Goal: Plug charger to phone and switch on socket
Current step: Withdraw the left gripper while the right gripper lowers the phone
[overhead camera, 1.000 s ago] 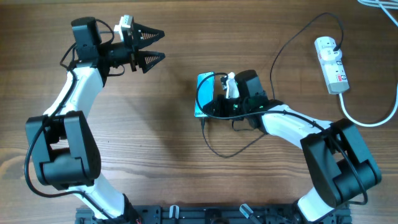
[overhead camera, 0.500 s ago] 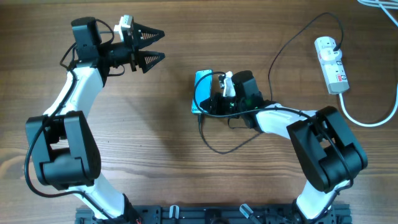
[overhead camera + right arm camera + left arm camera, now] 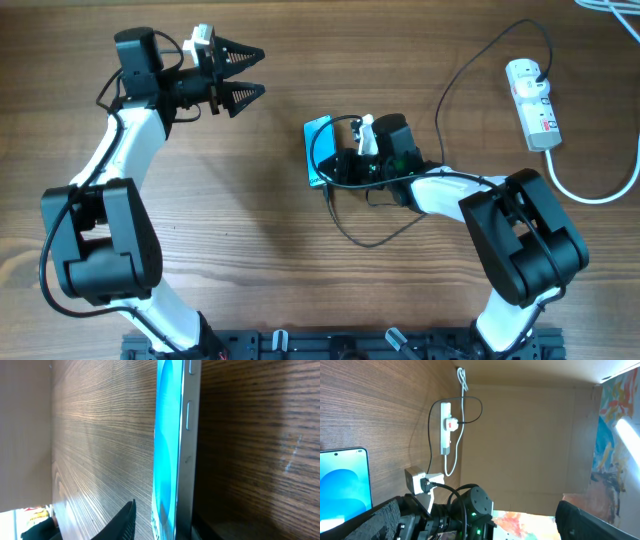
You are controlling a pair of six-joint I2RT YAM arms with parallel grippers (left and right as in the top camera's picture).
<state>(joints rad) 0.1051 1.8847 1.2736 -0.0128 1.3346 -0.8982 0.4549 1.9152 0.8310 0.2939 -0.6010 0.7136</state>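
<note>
The phone [image 3: 318, 150] lies skewed at the table's middle, blue screen showing. In the right wrist view the phone [image 3: 170, 445] is seen edge-on between the jaws of my right gripper [image 3: 167, 522]. The left fingertip [image 3: 127, 517] stands a little apart from the screen. My right gripper [image 3: 347, 162] is open. The charger [image 3: 455, 75], a thin black cable, runs from the socket [image 3: 531, 118] and loops to the phone's near end; its tip is too small to make out. My left gripper [image 3: 247, 75] hovers open and empty at the far left, well away from everything.
A thick white cord [image 3: 600, 195] curves from the socket along the right edge. The left wrist view shows the socket [image 3: 445, 427], the phone's corner [image 3: 342, 485] and the right arm's wrist [image 3: 472, 510]. Bare wood lies between the two arms.
The right gripper's jaws have parted from the phone. The phone has shifted left and turned askew. The left arm has not moved.
</note>
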